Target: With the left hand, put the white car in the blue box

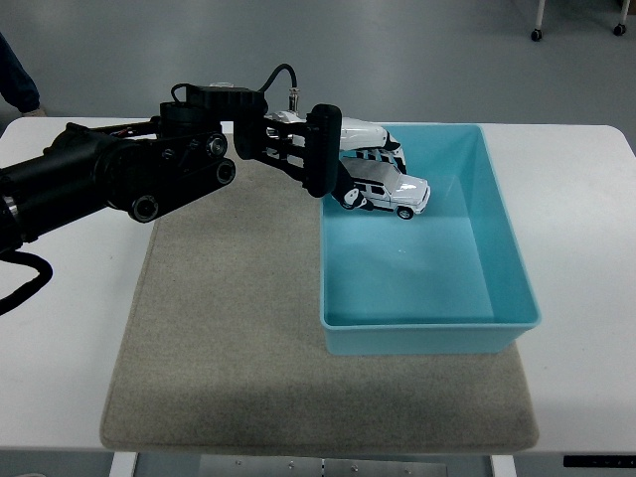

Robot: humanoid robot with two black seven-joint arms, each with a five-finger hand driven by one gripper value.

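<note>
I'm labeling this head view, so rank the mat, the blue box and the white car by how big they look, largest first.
1. Mat, the widest spread on the table.
2. Blue box, sitting on the mat's right part.
3. White car, smallest by far, held by the left hand over the box's far left corner.
</note>
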